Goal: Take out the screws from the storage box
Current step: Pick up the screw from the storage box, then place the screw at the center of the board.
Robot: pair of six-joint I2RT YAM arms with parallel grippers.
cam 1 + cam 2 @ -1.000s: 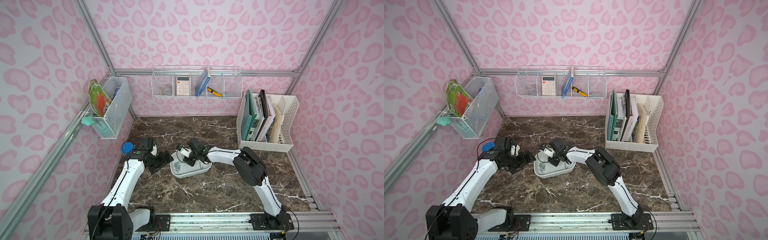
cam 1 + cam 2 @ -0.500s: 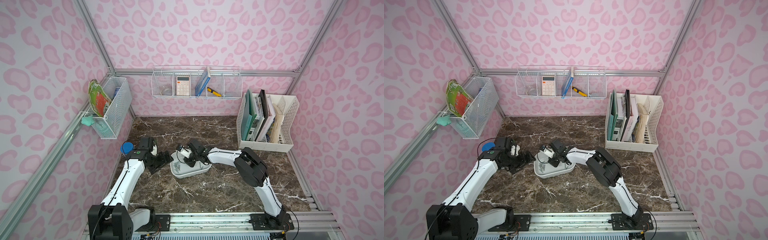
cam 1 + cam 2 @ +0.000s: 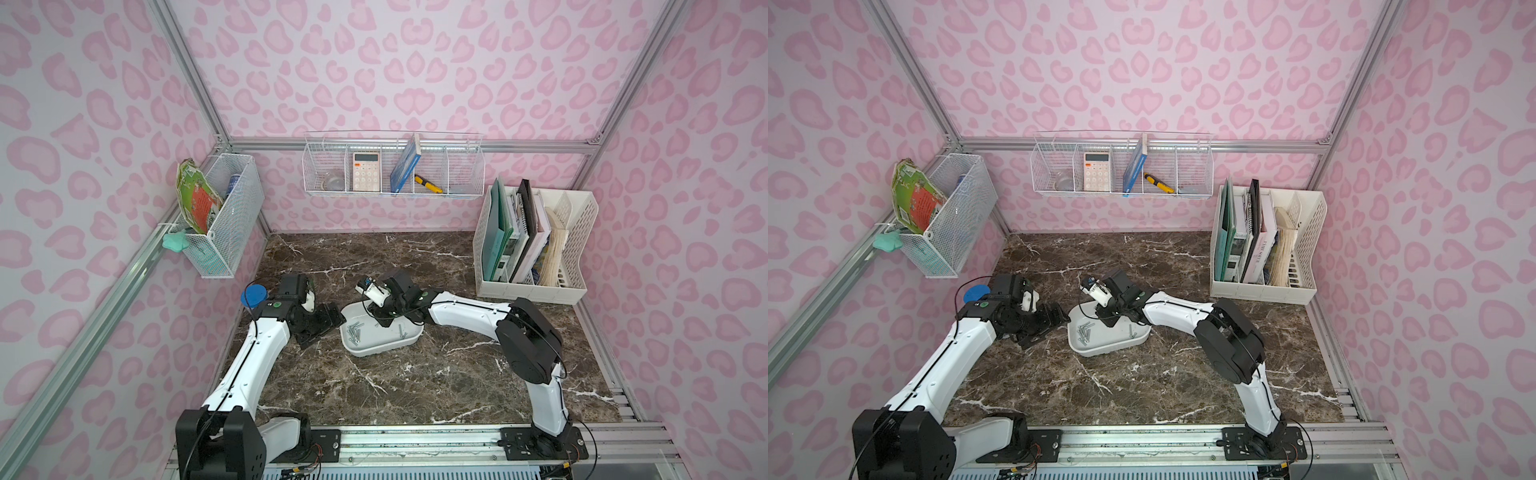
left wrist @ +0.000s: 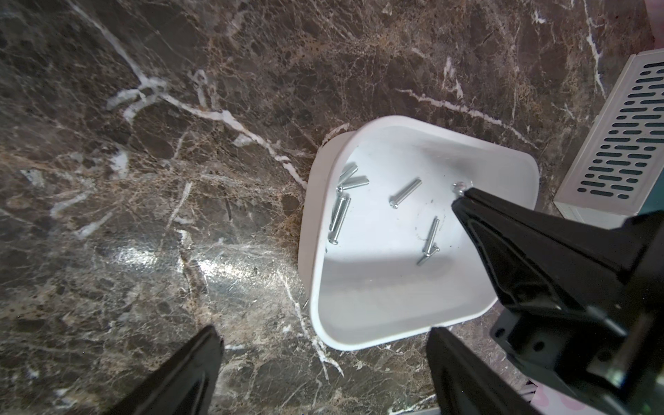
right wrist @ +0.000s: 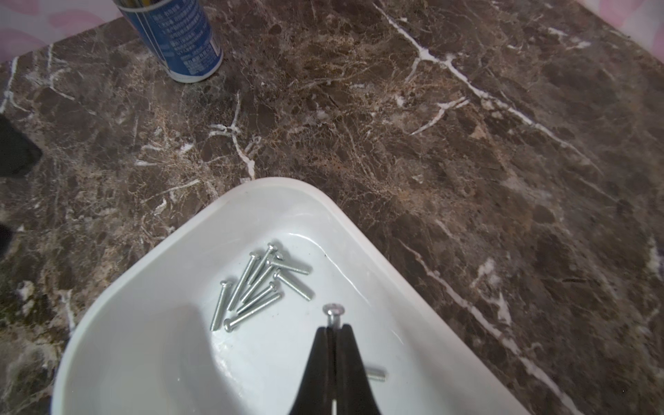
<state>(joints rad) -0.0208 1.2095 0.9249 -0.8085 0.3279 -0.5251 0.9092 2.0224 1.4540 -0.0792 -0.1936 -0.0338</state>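
The storage box (image 3: 386, 349) sits on the brown marbled surface (image 3: 415, 386), closer to its left edge than to its right and roughly midway between the back and front edges. In both top views it shows as a shallow white tray (image 3: 1100, 351) with rounded corners.

Most of the screws (image 5: 258, 287) lie in a loose heap on the box floor near one corner, several crossing one another. From the left wrist view, the heap (image 4: 341, 208) lies against a side wall, with one lone screw and a crossed pair farther in.

The right tool (image 5: 335, 328) is over the box with its black fingers pinched together on a single screw (image 5: 334, 310), whose round head pokes out just past the tips. The tip (image 4: 461, 196) is over the box floor; whether it touches cannot be told.

The left tool (image 3: 322, 328) hovers well above the surface just beside the box's left side, spread wide and holding nothing.

A blue canister (image 5: 183, 39) stands near the left edge, and a white file organizer (image 3: 577, 232) fills the back right corner.
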